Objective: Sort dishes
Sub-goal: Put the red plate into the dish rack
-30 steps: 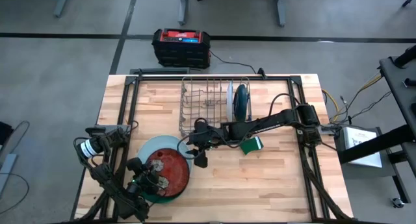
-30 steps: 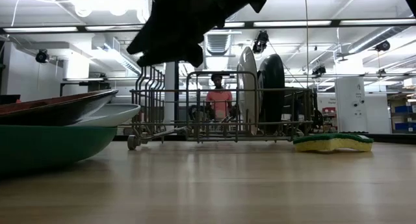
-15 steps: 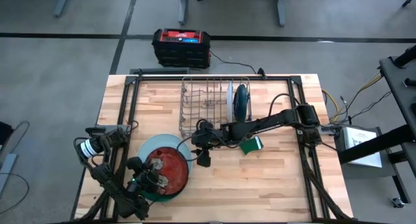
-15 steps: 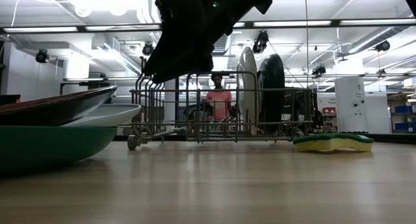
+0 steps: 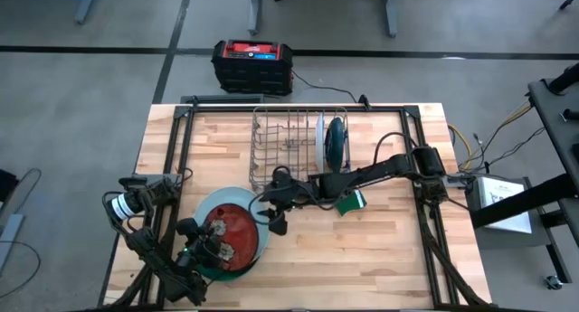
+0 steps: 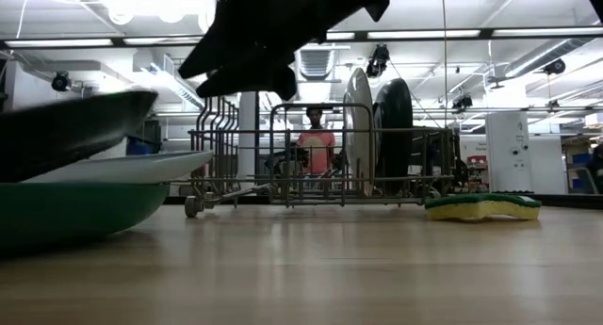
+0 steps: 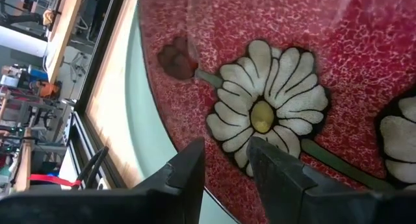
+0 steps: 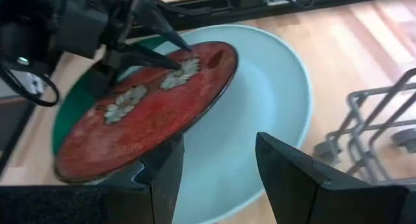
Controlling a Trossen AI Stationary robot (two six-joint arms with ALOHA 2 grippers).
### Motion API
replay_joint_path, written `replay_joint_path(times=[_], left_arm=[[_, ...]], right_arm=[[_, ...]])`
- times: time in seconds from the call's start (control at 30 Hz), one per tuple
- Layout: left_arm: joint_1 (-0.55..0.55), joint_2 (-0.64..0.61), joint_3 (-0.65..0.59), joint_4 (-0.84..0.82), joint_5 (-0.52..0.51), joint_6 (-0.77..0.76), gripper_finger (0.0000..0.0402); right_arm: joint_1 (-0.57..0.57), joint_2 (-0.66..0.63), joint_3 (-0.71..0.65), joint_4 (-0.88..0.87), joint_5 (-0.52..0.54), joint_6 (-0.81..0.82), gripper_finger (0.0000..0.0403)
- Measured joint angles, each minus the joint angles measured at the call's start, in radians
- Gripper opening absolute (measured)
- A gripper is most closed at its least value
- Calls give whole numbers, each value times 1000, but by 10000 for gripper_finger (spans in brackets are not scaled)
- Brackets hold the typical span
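The left gripper is clamped on the tilted red-brown daisy plate, above the pale blue plate and green plate at the table's 7 o'clock. The right gripper, jaws parted and empty, hovers at the stack's 2 o'clock edge.

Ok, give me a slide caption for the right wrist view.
Open right gripper nears tilted red-brown daisy plate, lifted by left gripper off pale blue plate.

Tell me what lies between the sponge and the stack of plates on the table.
In the high view, the right gripper hangs open over the pale blue plate's rim; only bare wood lies between the sponge and the stack.
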Motion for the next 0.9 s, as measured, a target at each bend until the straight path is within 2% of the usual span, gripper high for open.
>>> replay_joint_path(times=[0.2, 0.43, 0.67, 0.9], left_arm=[[0, 0, -2, 2, -2, -2, 116], [0, 0, -2, 4, -4, -3, 116], [0, 0, -2, 5, -11, -9, 116], [1, 1, -3, 13, -34, -26, 116]], right_arm=[[33, 0, 0, 3, -11, 141, 188], [55, 0, 0, -5, -20, 388, 198], [60, 25, 0, 24, -18, 465, 215], [60, 103, 16, 57, -22, 494, 229]])
